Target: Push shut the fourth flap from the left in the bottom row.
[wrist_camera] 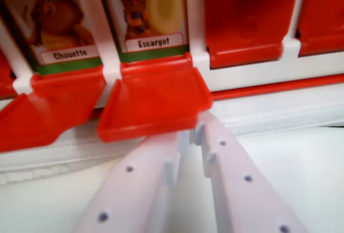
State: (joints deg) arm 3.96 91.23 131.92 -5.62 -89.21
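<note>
At the bottom of the wrist view, the white plastic gripper [193, 133] reaches up the frame with its two studded jaws nearly together, only a thin slit between them, and nothing held. Its tips sit right under the front lip of an open red plastic flap [153, 104], apparently touching it, though blur makes contact uncertain. That flap lies directly ahead of the tips and slightly toward the wrist view's left, hanging forward and down from its hinge; its long axis runs across the frame, square to the jaws. Above it stands the exposed picture card [152, 13], showing a cartoon creature with a yellow shell and the label "Escargot". Further left, another lowered red flap [51, 107] sits below a card reading "Chouette" [62, 21]. To the right, two red flaps [247, 15] stand closed against the white game-board frame [279, 72].
</note>
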